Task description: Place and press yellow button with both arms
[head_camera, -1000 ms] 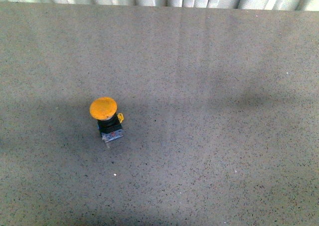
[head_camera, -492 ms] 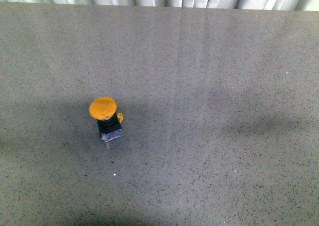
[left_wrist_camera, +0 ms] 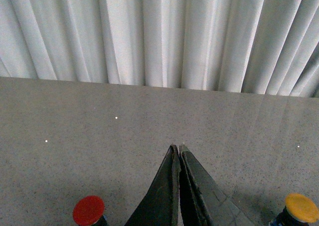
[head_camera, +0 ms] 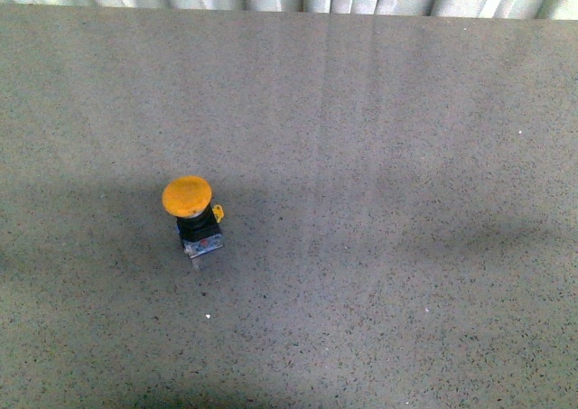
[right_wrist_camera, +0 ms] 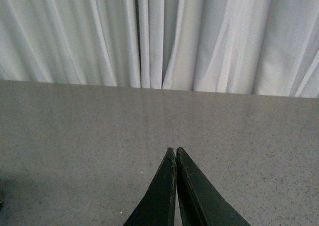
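button (head_camera: 191,212): being left upright on the table (head_camera: 406,156), left of centre, nothing touching it
left gripper (left_wrist_camera: 178,150): being held closed, empty
right gripper (right_wrist_camera: 175,151): closed too, empty
risk: probably being tipped if pressed off-centre; red button (left_wrist_camera: 88,210) could be mistaken for it

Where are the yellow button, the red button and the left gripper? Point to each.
yellow button (head_camera: 187,196), front view, on its cap.
red button (left_wrist_camera: 88,210), left wrist view, on its cap.
left gripper (left_wrist_camera: 178,148), left wrist view, between its fingertips.

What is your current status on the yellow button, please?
Left end effector shut, empty; right end effector shut, empty. Yellow button upright on table, untouched. Red button nearby.
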